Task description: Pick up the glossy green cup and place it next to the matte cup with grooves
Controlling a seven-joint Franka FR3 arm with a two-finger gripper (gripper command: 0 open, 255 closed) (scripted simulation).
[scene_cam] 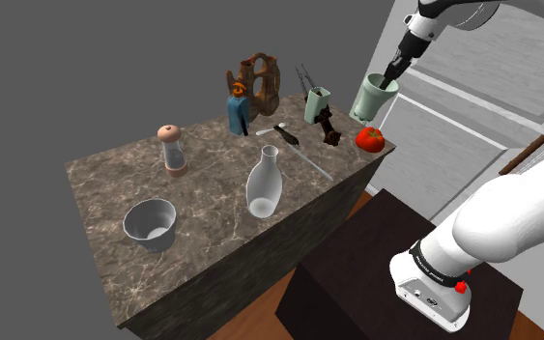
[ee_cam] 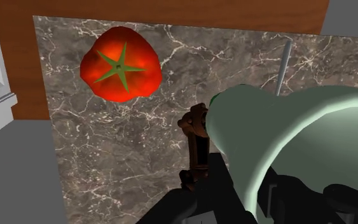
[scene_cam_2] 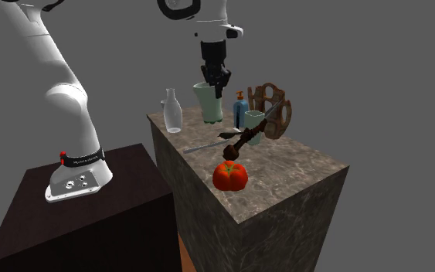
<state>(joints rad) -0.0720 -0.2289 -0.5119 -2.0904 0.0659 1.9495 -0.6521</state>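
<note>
My gripper (scene_cam: 392,77) is shut on the rim of a pale green glossy cup (scene_cam: 374,99), one finger inside it. The cup hangs upright in the air above the counter's end by the tomato (scene_cam: 370,139). In the second exterior view the gripper (scene_cam_2: 215,86) carries the cup (scene_cam_2: 208,104) a little to the left of the grooved pale green cup (scene_cam_2: 253,120). That grooved cup (scene_cam: 318,104) stands on the marble counter (scene_cam: 202,208) near the back. In the wrist view the held cup (ee_cam: 285,133) looms close, with the tomato (ee_cam: 121,63) on the marble below.
A dark brown tool (scene_cam: 329,126) and a long thin utensil (scene_cam: 299,155) lie between the grooved cup and the tomato. A clear carafe (scene_cam: 264,184), grey bowl (scene_cam: 150,223), pink-topped jar (scene_cam: 172,150), blue bottle (scene_cam: 238,108) and brown rack (scene_cam: 258,82) also stand there.
</note>
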